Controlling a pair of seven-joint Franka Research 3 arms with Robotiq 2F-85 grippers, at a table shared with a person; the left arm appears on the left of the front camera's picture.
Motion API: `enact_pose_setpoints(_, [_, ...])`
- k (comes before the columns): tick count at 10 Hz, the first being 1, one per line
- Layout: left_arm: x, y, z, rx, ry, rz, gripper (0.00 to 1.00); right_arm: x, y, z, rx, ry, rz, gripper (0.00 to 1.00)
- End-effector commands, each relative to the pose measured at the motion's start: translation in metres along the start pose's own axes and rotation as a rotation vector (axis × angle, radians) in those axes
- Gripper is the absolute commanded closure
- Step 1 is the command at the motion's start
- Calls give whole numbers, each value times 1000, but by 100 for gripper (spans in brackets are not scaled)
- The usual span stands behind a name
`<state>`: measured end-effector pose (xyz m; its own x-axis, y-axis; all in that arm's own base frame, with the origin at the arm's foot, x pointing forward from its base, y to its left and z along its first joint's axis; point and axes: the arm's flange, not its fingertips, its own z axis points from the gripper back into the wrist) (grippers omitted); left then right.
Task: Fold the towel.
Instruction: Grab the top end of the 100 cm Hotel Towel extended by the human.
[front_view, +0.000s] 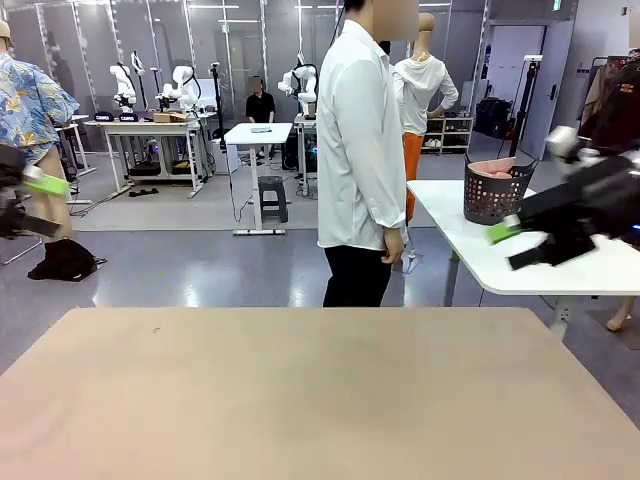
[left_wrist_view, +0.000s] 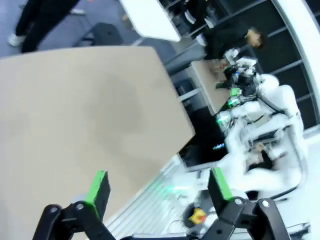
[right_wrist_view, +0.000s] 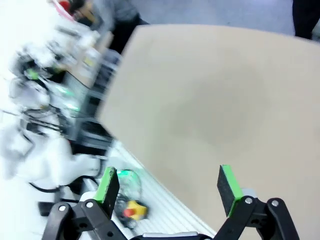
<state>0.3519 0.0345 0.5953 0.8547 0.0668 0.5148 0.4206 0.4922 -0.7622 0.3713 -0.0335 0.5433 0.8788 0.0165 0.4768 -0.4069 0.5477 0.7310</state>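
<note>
Front view catches the towel, a salmon-pink bundle in the dark openwork basket, right of frame. Wrist views offer the smooth beige table. Left gripper and right gripper: green pads spread wide, empty.

2 grippers (L gripper, R gripper), the beige table, 1 person by it, 1 basket.
</note>
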Motion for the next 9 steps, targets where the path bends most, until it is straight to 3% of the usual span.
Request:
enact_pose_setpoints(1, [-28,46,40,-93,-178,137,0,-35,-58,45,215,-160,-116,0])
enact_pose_setpoints(3, [-50,68,91,-108,-358,172,0,-58,-92,85,262,-265,-198,0])
enact_pose_setpoints(5, [-74,93,125,-104,-467,276,0,-80,-107,109,284,-364,-209,0])
enact_pose_setpoints(7, [-96,106,149,-64,-549,327,0,-90,-110,115,270,-385,-213,0])
enact_pose_setpoints(9, [-94,106,148,-58,-567,311,0,-86,-107,114,256,-400,-190,0])
